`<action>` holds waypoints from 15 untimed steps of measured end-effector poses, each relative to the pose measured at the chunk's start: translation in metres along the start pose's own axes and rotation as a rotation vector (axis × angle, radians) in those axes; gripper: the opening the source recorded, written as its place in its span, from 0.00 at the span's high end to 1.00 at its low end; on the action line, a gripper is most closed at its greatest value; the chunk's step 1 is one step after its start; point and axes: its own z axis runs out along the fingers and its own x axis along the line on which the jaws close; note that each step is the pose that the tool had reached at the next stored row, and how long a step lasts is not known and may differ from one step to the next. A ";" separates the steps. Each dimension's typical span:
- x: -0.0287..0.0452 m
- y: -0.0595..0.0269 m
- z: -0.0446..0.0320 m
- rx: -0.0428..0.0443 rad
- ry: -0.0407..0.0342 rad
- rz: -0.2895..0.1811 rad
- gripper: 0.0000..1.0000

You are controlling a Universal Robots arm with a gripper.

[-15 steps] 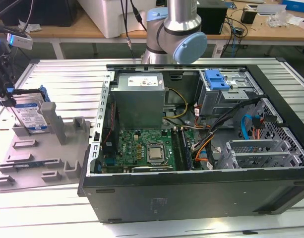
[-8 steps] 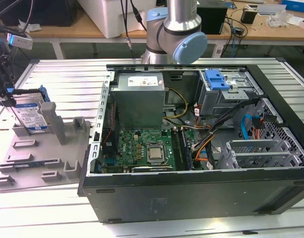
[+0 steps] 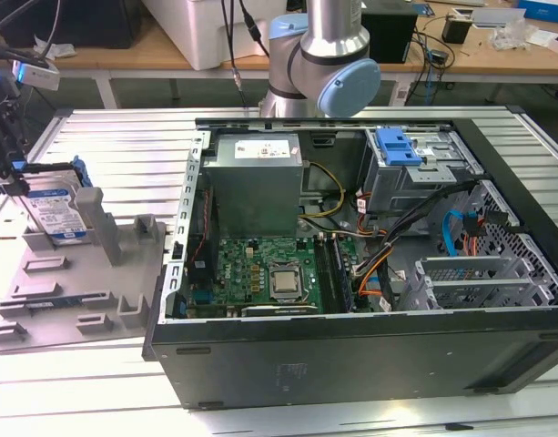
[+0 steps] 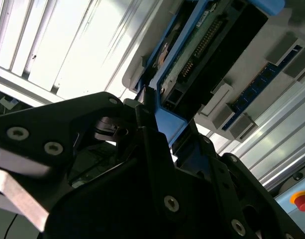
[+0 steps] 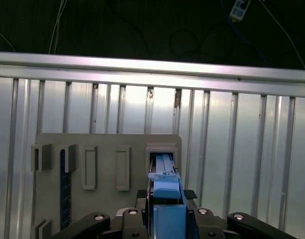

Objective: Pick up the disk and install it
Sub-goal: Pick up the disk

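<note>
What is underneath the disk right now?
The disk stands on edge in a raised slot of the gray fixture plate, which lies on the slatted metal table. The slot's walls cover the disk's bottom edge and the slot floor.

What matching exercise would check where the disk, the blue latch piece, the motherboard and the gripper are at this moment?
Things:
1. disk
2. blue latch piece
3. motherboard
4. gripper

Places:
A. atop the metal drive cage
B. at the disk's upper edge
C. standing on edge in the gray fixture, at the exterior view's left
D. lying flat on the floor of the open computer case

Pairs: 1-C, 2-A, 3-D, 4-B
</note>
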 end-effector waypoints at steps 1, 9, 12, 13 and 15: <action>0.0000 0.0000 -0.0005 0.0000 0.0000 0.000 0.63; 0.0002 0.0000 -0.0029 0.0000 0.0000 0.000 0.63; 0.0001 0.0000 -0.0029 0.0001 0.0000 0.000 0.63; 0.0001 0.0000 -0.0029 0.0000 0.0000 0.000 0.63; 0.0002 0.0000 -0.0031 -0.0002 0.0001 0.000 0.62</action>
